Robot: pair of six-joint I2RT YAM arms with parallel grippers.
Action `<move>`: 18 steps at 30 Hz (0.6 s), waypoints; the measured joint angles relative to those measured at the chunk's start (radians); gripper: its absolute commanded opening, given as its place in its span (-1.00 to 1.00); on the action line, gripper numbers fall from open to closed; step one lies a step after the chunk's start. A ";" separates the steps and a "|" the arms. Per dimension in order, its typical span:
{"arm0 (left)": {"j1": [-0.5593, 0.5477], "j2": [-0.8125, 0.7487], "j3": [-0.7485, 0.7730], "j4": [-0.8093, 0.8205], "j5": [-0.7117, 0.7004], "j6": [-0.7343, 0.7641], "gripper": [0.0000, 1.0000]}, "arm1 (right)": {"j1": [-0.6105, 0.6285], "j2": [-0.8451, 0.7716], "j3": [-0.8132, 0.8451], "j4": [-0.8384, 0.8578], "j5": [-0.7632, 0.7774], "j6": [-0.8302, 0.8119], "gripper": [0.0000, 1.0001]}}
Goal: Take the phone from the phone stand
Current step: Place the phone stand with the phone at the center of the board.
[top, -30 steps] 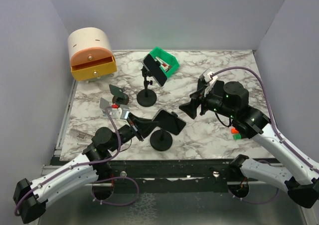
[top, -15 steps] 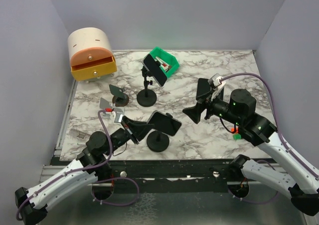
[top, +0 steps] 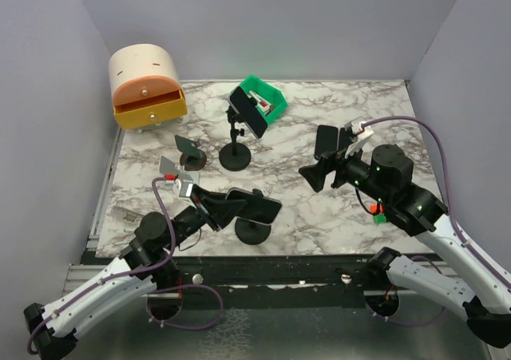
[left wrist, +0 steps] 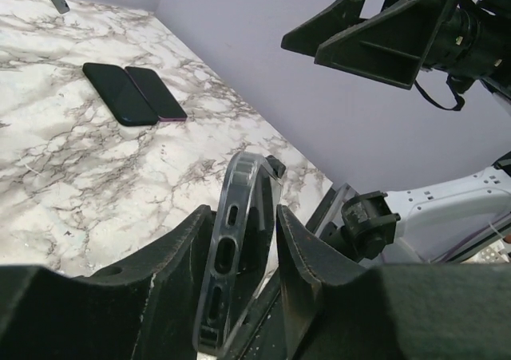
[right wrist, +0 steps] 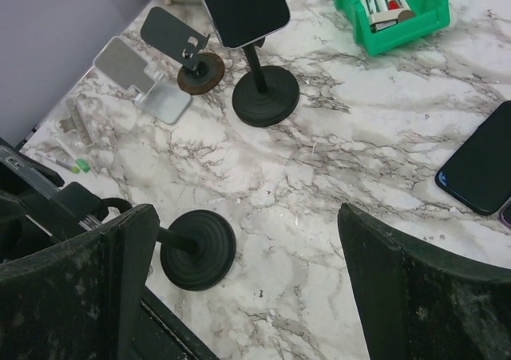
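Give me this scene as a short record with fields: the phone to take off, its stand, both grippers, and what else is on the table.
target: clear-cased phone, apparently on its stand, not yet lifted off
stand: near stand, black round base, near the table's front edge
left gripper: fingers either side of the phone's edge; grip unclear
right gripper: wide open, empty, above the marble
other stand: far stand holding a second phone
lying flat: two phones side by side
also: green bin, drawer box
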 measured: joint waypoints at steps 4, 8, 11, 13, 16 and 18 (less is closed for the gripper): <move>0.000 -0.002 0.000 0.000 0.000 -0.001 -0.11 | 0.000 -0.004 -0.001 0.002 0.002 -0.009 1.00; 0.000 -0.002 0.000 0.000 0.000 -0.001 0.02 | 0.000 -0.011 -0.011 0.006 -0.043 -0.037 1.00; 0.000 -0.008 0.000 -0.005 0.000 0.000 0.16 | 0.000 -0.018 -0.011 0.015 -0.090 -0.063 1.00; 0.000 -0.026 0.003 -0.020 -0.001 0.002 0.30 | 0.000 -0.013 -0.007 0.021 -0.119 -0.083 0.99; 0.000 -0.061 0.026 -0.063 -0.021 0.013 0.51 | 0.000 0.033 0.038 0.019 -0.156 -0.109 1.00; 0.000 -0.086 0.050 -0.093 -0.039 0.021 0.74 | 0.000 0.083 0.086 0.027 -0.178 -0.123 1.00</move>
